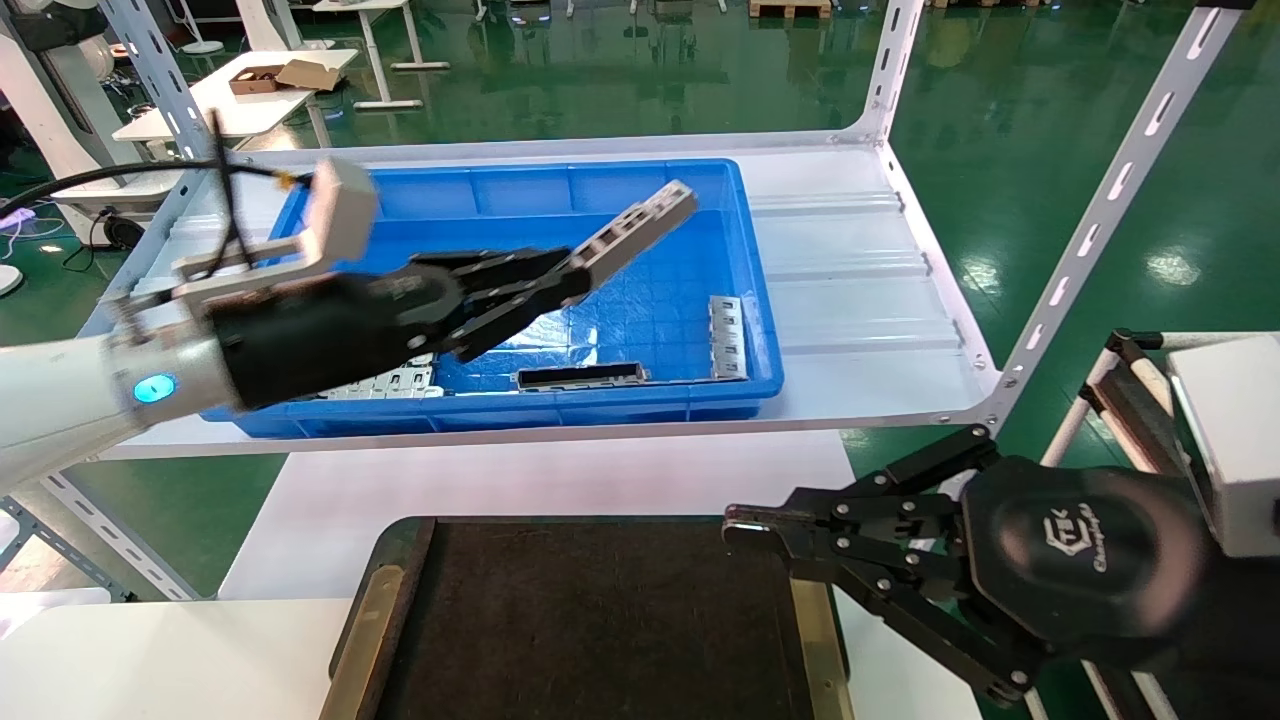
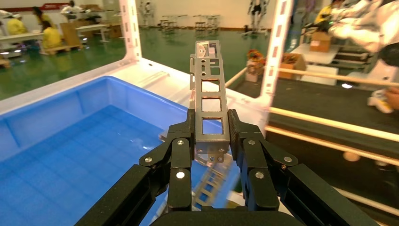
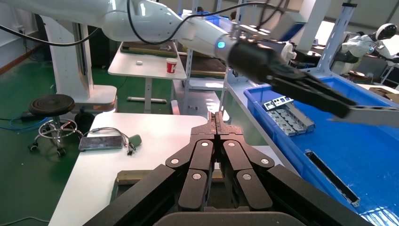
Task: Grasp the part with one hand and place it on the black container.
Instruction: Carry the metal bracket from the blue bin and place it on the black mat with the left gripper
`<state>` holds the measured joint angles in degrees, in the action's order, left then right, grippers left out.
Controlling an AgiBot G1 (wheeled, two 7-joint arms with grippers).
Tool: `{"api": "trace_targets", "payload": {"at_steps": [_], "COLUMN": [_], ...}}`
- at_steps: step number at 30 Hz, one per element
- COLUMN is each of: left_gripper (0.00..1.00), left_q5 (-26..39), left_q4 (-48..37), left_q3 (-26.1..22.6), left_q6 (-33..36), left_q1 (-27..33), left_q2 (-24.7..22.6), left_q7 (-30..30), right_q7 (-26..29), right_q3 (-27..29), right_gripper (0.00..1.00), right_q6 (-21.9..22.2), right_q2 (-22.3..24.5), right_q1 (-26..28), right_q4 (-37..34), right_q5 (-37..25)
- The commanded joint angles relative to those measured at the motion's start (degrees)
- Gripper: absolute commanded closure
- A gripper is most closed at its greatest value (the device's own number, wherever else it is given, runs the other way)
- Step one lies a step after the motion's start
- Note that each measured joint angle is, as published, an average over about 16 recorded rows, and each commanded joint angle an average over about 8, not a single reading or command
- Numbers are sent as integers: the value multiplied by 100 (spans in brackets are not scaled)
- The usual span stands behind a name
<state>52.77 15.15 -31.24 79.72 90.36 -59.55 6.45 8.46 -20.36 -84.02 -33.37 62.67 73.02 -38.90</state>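
Metal gleams above the blue bin (image 1: 520,190), where the left tool (image 1: 575,278) is clamped on the part (image 1: 640,228), a slim silver box with a row of square windows. The part is held by one end and slants up and to the right, clear of the bin floor, its free end over the far right area of the bin. From the left wrist, the two fingers (image 2: 181,155) press against the sides of the part (image 2: 209,101), which juts straight out from between them. On the bin floor lie other metal pieces: a grey cluster (image 1: 385,382) at the near left, partly hidden by the left arm, a long dark hollow piece (image 1: 580,376) near the front wall, and a short perforated strip (image 1: 727,337) at the near right corner. The bin sits on a white shelf (image 1: 850,290). Nearer, on the white bench (image 1: 150,655), lies the black container (image 1: 600,620), a flat dark tray with brass-coloured strips along its sides. The right tool (image 1: 745,528) hangs over the tray's right edge with its fingers together, shown pressed tip to tip from the right wrist (image 3: 217,123).
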Motion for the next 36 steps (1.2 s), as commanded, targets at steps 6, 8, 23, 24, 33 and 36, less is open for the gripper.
{"api": "trace_targets", "payload": {"at_steps": [6,8,23,24,33,36], "left_gripper": [100,100,100,100,100,100], "left_q5": [-244,-338,-1126,-1147,-1105,-1001], "left_q4": [564,845,3956,4182,5791,6072], "left_q3": [87,115,437,449,383,297], "left_q6": [774,876,-138,-304,-2009,-2572], "left_q1": [-470,-673,-3033,-3213,-4700,-5060], "left_q2": [590,742,1804,1866,2202,2175], "left_q7": [-339,-479,-1414,-1473,-2085,-2257], "right_q7": [0,0,-1,-1,-1,-2], "right_q3": [-1,-1,-2,-2,-3,-3], "right_gripper": [100,100,100,100,100,100], "right_q6": [0,0,1,1,1,1], "right_q2": [0,0,1,1,1,1], "right_q1": [0,0,1,1,1,1], "right_q4": [0,0,0,0,0,0], "right_q5": [0,1,1,1,2,2]}}
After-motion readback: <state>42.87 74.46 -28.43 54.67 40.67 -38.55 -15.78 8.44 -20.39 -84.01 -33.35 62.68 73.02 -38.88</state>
